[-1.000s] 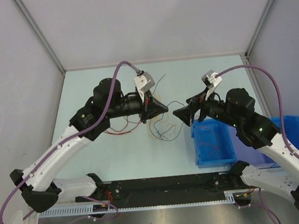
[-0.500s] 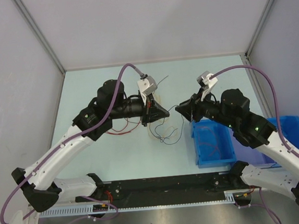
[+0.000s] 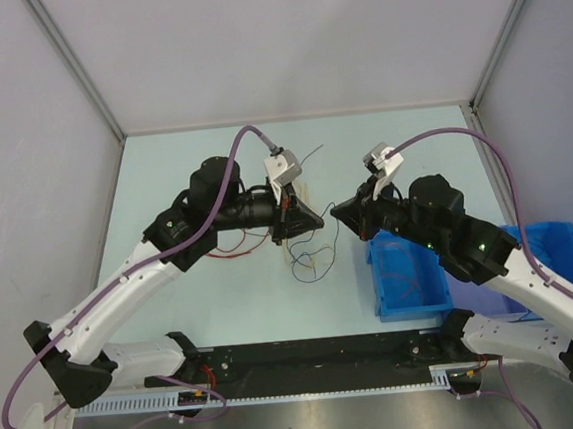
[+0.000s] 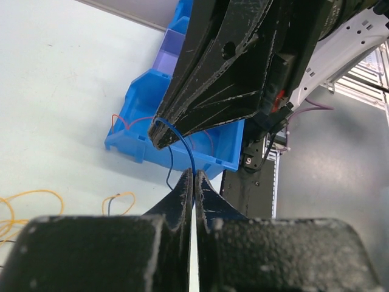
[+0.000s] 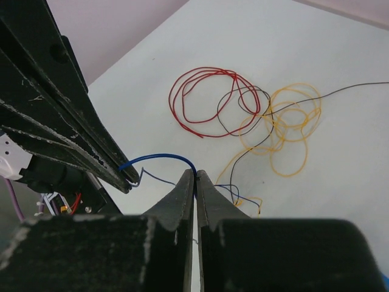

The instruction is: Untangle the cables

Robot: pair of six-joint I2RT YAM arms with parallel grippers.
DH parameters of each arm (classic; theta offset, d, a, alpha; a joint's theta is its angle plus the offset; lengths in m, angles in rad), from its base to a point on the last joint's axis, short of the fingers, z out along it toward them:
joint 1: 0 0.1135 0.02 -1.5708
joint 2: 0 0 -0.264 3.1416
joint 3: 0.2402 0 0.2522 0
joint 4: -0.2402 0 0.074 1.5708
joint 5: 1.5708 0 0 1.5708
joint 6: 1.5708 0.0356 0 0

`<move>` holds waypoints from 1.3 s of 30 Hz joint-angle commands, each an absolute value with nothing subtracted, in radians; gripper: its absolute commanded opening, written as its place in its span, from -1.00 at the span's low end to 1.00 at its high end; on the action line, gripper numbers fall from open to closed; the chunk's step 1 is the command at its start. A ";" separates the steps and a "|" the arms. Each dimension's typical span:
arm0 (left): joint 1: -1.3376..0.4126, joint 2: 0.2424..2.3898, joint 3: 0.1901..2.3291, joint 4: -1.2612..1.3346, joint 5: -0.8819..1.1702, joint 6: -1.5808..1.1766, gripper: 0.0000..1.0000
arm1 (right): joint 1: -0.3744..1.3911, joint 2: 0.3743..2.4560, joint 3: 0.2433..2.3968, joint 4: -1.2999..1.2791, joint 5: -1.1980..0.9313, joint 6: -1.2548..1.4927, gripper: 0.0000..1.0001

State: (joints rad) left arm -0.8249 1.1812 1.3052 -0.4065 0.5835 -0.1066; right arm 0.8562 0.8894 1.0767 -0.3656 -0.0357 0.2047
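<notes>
The cables (image 3: 307,256) lie as a loose tangle on the pale table between the arms. In the right wrist view, red loops (image 5: 206,100) and orange loops (image 5: 292,128) lie on the table, crossed by a black wire. A blue cable (image 5: 159,158) arches through the air between both grippers. My left gripper (image 4: 193,176) is shut partway along it. My right gripper (image 5: 196,175) is shut on the blue cable a short way along. The two grippers face each other tip to tip, close together above the tangle (image 3: 327,214).
A blue bin (image 3: 376,279) with a few wires inside stands right of the tangle, under the right arm. A second blue bin (image 3: 571,250) sits further right. Grey walls enclose the table on three sides. The blue bin's wall (image 4: 134,146) shows behind the right gripper's fingers.
My right gripper has moved left toward the left gripper and shut on the blue cable. The left gripper stayed shut and hardly moved.
</notes>
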 commanded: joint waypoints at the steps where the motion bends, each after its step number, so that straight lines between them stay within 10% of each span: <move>1: -0.813 1.134 1.282 -0.348 0.591 -0.127 -0.83 | 0.884 0.896 1.078 -0.316 0.027 0.198 -0.95; 2: -0.810 1.132 1.279 -0.348 0.588 -0.130 -0.77 | 0.887 0.896 1.078 -0.313 0.034 0.198 -0.99; 6: -0.805 1.121 1.249 -0.342 0.545 -0.147 0.68 | 0.896 0.900 1.078 -0.293 0.116 0.233 -1.00; 9: -0.801 1.109 1.197 -0.316 0.502 -0.169 0.99 | 0.896 0.881 1.078 -0.253 0.153 0.278 -1.00; 25: -0.804 1.109 0.842 0.037 0.325 -0.390 0.95 | 0.896 0.833 1.226 -0.163 0.167 0.261 -1.00; 39: -0.804 1.187 0.841 0.080 0.264 -0.399 0.11 | 0.896 0.831 1.328 -0.163 0.132 0.216 -1.00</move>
